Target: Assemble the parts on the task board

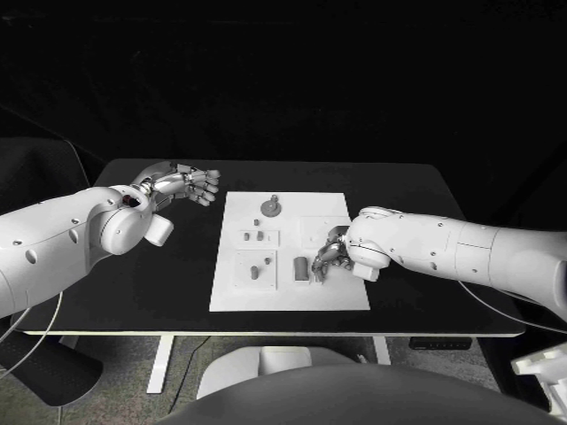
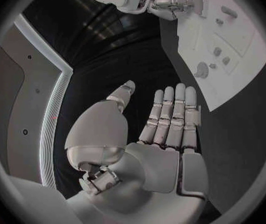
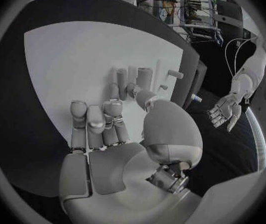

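Your black surface (image 1: pixel 411 186) carries the white task board (image 1: pixel 290 297) at its middle. Your left hand (image 1: pixel 182 185) hovers beside the board's far left corner, off the plate — fingers straight and apart, holding nothing. Your right hand (image 1: pixel 331 258) rests low on the board's right half, fingers curled downward among the parts (image 3: pixel 144 76); you cannot tell whether it grips one. More small parts (image 1: pixel 253 236) stand in the board's left recesses.
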Available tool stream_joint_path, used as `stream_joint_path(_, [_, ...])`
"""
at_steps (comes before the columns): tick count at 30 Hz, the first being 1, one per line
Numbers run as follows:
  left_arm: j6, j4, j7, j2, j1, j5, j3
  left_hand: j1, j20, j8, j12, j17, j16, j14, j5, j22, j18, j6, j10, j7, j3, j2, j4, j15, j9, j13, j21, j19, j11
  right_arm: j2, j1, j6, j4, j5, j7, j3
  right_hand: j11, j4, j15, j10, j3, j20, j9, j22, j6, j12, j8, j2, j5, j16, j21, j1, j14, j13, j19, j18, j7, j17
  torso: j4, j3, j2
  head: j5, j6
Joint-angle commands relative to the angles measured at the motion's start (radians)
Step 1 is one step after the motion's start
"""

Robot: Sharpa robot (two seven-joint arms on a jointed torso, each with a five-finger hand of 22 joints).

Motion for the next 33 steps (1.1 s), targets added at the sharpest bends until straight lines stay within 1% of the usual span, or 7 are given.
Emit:
stream_joint_path(1, [0.013,0.002,0.005,0.002,0.002,-0.004,0.001,-0.011,0.001,-0.007,-0.006,-0.001,-0.006,-0.007,0.003,0.002,-0.004,-0.003,-0.003,-0.001,-0.005,0.001,-0.001,0.003,-0.001,0.001,-0.006,-0.005,0.0,0.009,-0.007,-0.019,-0.006,0.0,0.004,-0.004,-0.004,0.003,-0.004,-0.001,0.005,0.002,-0.003,0.002,-0.003,0.0,-0.008,-0.004,-0.012,0.0,0.103,-0.02,0.004,0.0,0.004,0.012,0.003,-0.002,0.0011,-0.0001,0.0,-0.001,0.0])
stream_joint_path(6, [0.013,0.002,0.005,0.002,0.002,-0.004,0.001,-0.011,0.001,-0.007,-0.006,-0.001,-0.006,-0.007,0.003,0.002,-0.004,-0.003,-0.003,-0.001,-0.005,0.001,-0.001,0.003,-0.001,0.002,-0.006,-0.005,0.0,0.011,-0.007,-0.027,-0.007,0.007,0.009,-0.004,-0.004,0.011,-0.003,-0.002,-0.004,0.003,-0.005,0.001,-0.005,-0.002,-0.011,-0.026,-0.023,-0.002,0.101,-0.065,0.005,0.0,0.006,0.012,0.004,-0.004,0.0007,0.0004,0.0,-0.001,0.0])
stream_joint_path(11, [0.013,0.002,0.005,0.003,0.002,-0.004,0.001,-0.012,0.001,-0.007,-0.006,-0.002,-0.006,-0.007,0.003,0.002,-0.004,-0.003,-0.003,-0.001,-0.005,0.001,-0.001,0.003,-0.001,0.002,-0.006,-0.005,0.0,0.011,-0.007,-0.026,-0.007,0.008,0.011,-0.004,-0.003,0.021,-0.002,-0.003,-0.008,0.004,-0.008,0.0,-0.009,-0.003,-0.016,-0.048,-0.023,-0.005,0.099,-0.107,0.006,-0.001,0.008,0.013,0.005,-0.006,0.0003,0.0004,0.0,0.003,0.0])
stream_joint_path(16, [0.01,0.002,0.007,0.003,0.002,-0.004,0.001,-0.012,0.001,-0.007,-0.007,-0.002,-0.006,-0.007,0.003,0.002,-0.004,-0.003,-0.003,-0.001,-0.005,0.001,-0.001,0.003,-0.001,0.002,-0.006,-0.005,0.0,0.011,-0.007,-0.028,-0.004,0.009,0.01,-0.004,-0.003,0.024,-0.002,-0.004,-0.009,0.004,-0.009,0.0,-0.011,-0.004,-0.018,-0.054,-0.023,-0.006,0.098,-0.12,0.006,-0.001,0.009,0.014,0.005,-0.007,-0.0005,-0.0002,0.0,0.004,0.0])
stream_joint_path(20, [0.01,0.002,0.007,0.004,0.002,-0.004,0.001,-0.012,0.001,-0.007,-0.007,-0.002,-0.006,-0.007,0.003,0.002,-0.004,-0.003,-0.003,-0.001,-0.005,0.001,-0.001,0.003,-0.001,0.002,-0.006,-0.005,0.0,0.009,-0.007,-0.031,-0.005,0.009,0.01,-0.004,-0.003,0.026,-0.001,-0.007,-0.01,0.004,-0.011,-0.001,-0.015,-0.006,-0.021,-0.059,-0.023,-0.007,0.096,-0.131,0.004,-0.002,0.008,0.014,0.006,-0.007,0.0004,0.0004,0.0,0.003,0.0])
stream_joint_path(26, [0.012,0.002,0.006,0.004,0.002,-0.004,0.001,-0.012,0.001,-0.007,-0.007,-0.002,-0.006,-0.007,0.003,0.002,-0.004,-0.003,-0.003,-0.001,-0.005,0.001,-0.001,0.003,-0.001,0.002,-0.006,-0.005,0.0,0.007,-0.008,-0.037,-0.002,0.008,0.014,-0.004,-0.002,0.026,-0.001,-0.008,-0.01,0.004,-0.012,-0.001,-0.018,-0.007,-0.022,-0.062,-0.023,-0.008,0.095,-0.136,0.003,-0.002,0.007,0.014,0.006,-0.008,0.0,0.0001,0.0,0.002,0.0])
stream_joint_path(33, [0.014,0.0,0.004,0.005,0.002,-0.004,0.001,-0.012,0.001,-0.007,-0.007,-0.002,-0.006,-0.007,0.003,0.002,-0.004,-0.003,-0.003,-0.001,-0.005,0.001,-0.001,0.003,-0.001,0.002,-0.006,-0.005,0.0,-0.008,-0.008,-0.06,0.02,0.004,0.03,-0.004,-0.002,0.026,-0.001,-0.009,-0.01,0.004,-0.013,-0.002,-0.02,-0.007,-0.024,-0.065,-0.023,-0.009,0.095,-0.139,0.003,-0.002,0.007,0.014,0.007,-0.008,0.0,0.0007,0.0,0.002,0.0])
